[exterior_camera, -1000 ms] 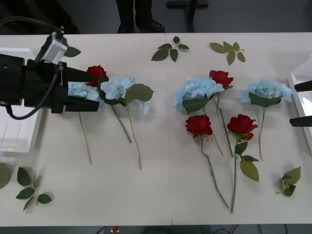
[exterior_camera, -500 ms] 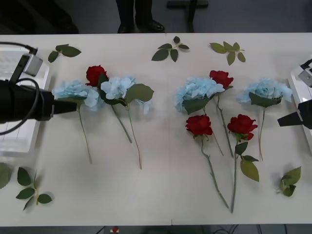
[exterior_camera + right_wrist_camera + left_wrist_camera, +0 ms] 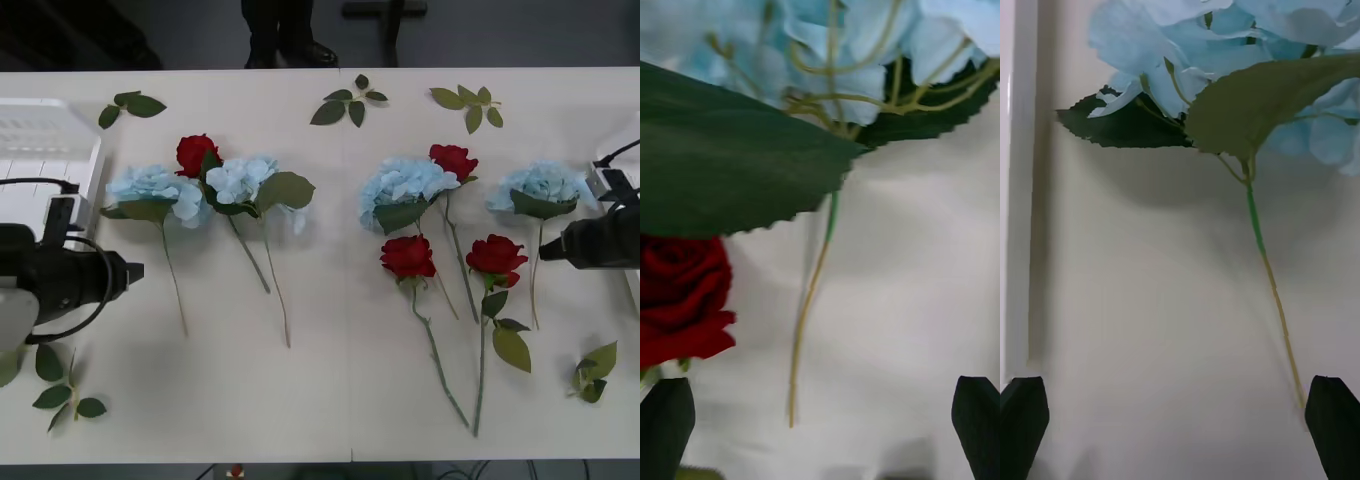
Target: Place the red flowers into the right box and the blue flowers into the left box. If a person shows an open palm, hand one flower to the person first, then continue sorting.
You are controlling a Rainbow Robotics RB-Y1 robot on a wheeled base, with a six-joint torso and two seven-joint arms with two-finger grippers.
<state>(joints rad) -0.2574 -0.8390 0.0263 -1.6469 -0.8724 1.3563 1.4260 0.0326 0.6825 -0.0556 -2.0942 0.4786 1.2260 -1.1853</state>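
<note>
The left gripper [image 3: 135, 271] sits low at the table's left edge, its black fingers [image 3: 1022, 416] spread apart and holding nothing. The leftmost of the blue flowers [image 3: 152, 188] lies just to its right and farther off, head toward the far side, its thin stem [image 3: 1270, 281] running back toward the near edge, so its long axis crosses the gripper's reach. The left box [image 3: 45, 140] is just beside that head, on the left. The right gripper [image 3: 545, 252] is likewise open and empty, pointing at the stem of the rightmost blue flower [image 3: 545, 188], with a red rose [image 3: 495, 256] close by. The left arm looks better placed for the left box.
</note>
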